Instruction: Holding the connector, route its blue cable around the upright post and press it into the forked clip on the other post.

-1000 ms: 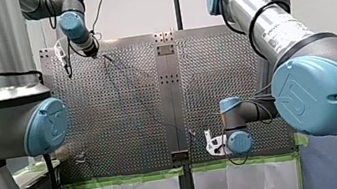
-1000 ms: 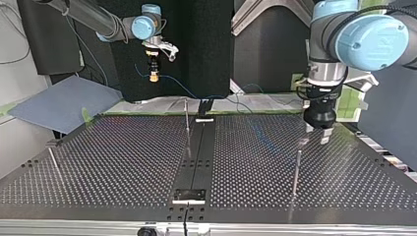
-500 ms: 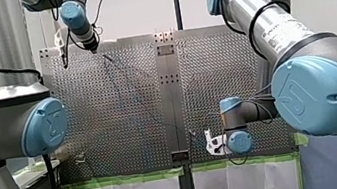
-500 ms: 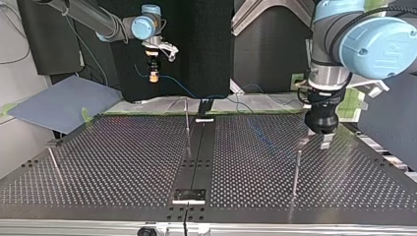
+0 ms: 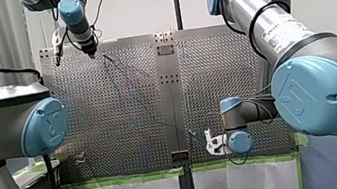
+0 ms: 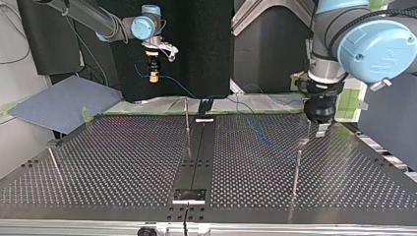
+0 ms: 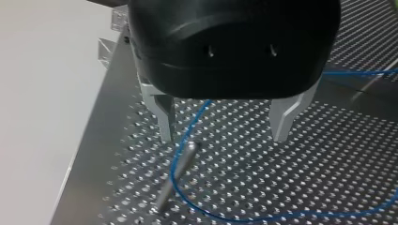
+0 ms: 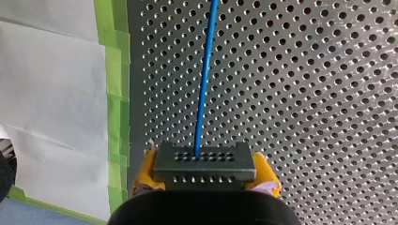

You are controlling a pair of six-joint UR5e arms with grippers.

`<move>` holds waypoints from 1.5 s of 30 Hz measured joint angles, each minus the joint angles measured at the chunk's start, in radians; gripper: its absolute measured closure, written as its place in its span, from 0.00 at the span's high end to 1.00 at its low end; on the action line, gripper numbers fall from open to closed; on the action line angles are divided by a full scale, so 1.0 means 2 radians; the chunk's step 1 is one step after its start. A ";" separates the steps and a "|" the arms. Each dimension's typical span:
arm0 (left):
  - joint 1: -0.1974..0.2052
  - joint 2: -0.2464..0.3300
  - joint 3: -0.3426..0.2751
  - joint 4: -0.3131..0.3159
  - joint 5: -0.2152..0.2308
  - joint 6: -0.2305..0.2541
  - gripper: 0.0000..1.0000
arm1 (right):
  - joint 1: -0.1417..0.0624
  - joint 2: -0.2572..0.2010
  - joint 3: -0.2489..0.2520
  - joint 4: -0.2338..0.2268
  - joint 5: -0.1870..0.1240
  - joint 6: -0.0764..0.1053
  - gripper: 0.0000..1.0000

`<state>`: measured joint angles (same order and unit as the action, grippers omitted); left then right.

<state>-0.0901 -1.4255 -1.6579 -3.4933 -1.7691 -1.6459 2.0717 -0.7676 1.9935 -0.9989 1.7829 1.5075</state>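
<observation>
Robotics lab: 2 industrial arms (image 5: 302, 89), perforated metal table (image 6: 123, 162), green tape (image 5: 123, 179) edging.

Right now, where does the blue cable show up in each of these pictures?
Front view: the blue cable is a faint line down the left half of the perforated table.
Top view: from my right gripper across to the post near my left gripper.
Left wrist view: it passes between the open fingers and curves past the post.
Right wrist view: it leads straight out of the connector.
Shared landmark: the perforated table.

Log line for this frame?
right gripper: shut on connector | left gripper: open, post ahead | blue cable: crosses post
</observation>
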 joint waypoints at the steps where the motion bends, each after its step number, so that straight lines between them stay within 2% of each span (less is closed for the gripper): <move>1: 0.000 0.000 0.000 -0.004 -0.002 0.000 1.00 | 0.000 0.000 0.000 0.000 0.000 0.000 0.00; 7: -0.003 0.000 0.000 -0.030 -0.015 -0.002 1.00 | 0.000 0.000 0.000 0.003 0.000 0.000 0.00; 17: -0.009 0.000 0.000 -0.066 -0.018 -0.007 1.00 | 0.000 0.000 0.000 0.004 -0.001 0.000 0.00; 40: -0.014 0.002 -0.001 -0.069 -0.018 -0.011 1.00 | 0.000 0.000 0.000 0.005 -0.001 0.000 0.00; 45: -0.015 0.006 -0.001 -0.063 -0.015 -0.006 1.00 | 0.000 0.000 0.000 0.004 -0.001 0.000 0.00</move>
<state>-0.1194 -1.4135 -1.6590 -3.6201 -1.7985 -1.6572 2.0717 -0.7676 1.9936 -0.9904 1.7818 1.5072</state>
